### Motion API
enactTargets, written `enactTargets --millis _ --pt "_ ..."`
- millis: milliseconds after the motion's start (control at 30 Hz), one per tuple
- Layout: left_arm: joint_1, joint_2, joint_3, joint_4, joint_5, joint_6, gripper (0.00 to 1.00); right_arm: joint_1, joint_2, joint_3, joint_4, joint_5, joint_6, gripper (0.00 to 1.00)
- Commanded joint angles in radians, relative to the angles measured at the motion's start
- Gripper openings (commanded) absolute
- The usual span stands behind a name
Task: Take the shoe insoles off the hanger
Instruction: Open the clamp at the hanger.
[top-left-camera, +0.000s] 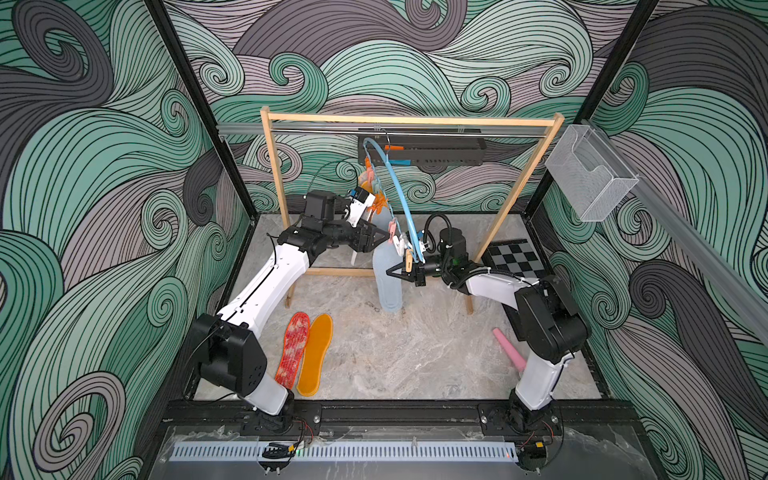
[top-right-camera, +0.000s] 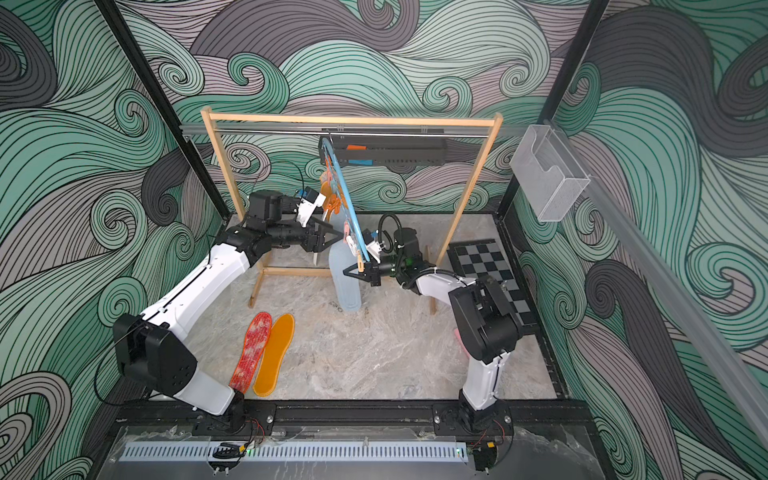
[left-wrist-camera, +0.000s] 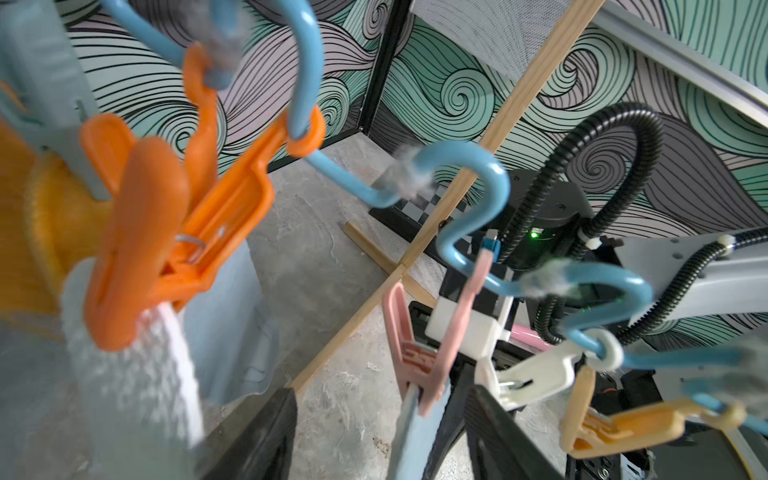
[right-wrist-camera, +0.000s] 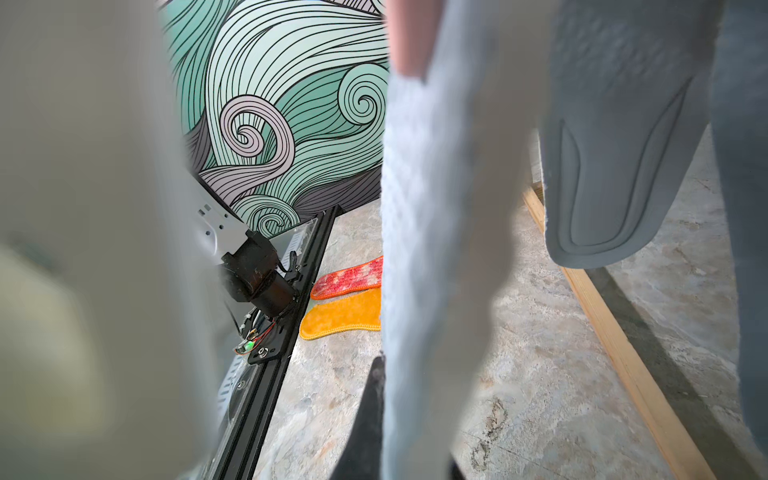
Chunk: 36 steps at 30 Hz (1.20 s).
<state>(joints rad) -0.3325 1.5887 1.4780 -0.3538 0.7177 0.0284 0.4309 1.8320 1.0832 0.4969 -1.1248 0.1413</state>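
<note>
Your left gripper (top-left-camera: 384, 237) stands partly spread at centre frame, its black fingers (left-wrist-camera: 266, 440) on either side of the small pink plastic clip (left-wrist-camera: 415, 357). You cannot tell whether they touch it. That clip bites the top of a pale grey-blue foot-shaped insole (top-left-camera: 388, 291) hanging below it. Your right gripper (top-left-camera: 390, 272) is pressed together on that insole's edge, just below the clip. The light blue arched plastic hanger (top-left-camera: 399, 195) hangs tilted from the wooden-framed rack (top-left-camera: 407, 120). A red-white mottled insole (top-left-camera: 293, 351) and an orange insole (top-left-camera: 316, 359) lie side by side on the marble worktop (top-left-camera: 415, 353), lower left.
</note>
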Motion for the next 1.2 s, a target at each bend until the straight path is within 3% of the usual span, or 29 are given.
enactTargets --millis 0,267,500,800,933,1167 --pt "-0.002 0.047 0.042 0.044 0.141 0.015 0.65 -0.002 -0.030 -0.002 0.009 -0.040 -0.027 0.00" --pt "-0.001 0.092 0.060 0.151 0.200 -0.046 0.60 -0.003 -0.022 0.001 0.003 -0.051 -0.026 0.00" --pt "0.000 0.107 0.079 0.158 0.246 -0.050 0.47 -0.003 -0.017 0.001 0.002 -0.056 -0.027 0.00" --pt "0.000 0.117 0.066 0.167 0.245 -0.059 0.13 -0.003 -0.014 0.001 0.002 -0.054 -0.026 0.00" --pt "0.000 0.110 0.054 0.167 0.205 -0.062 0.03 -0.003 -0.010 0.003 -0.004 -0.047 -0.023 0.00" --pt "0.021 0.094 0.042 0.176 0.180 -0.079 0.02 0.000 -0.025 -0.036 0.004 0.001 0.072 0.00"
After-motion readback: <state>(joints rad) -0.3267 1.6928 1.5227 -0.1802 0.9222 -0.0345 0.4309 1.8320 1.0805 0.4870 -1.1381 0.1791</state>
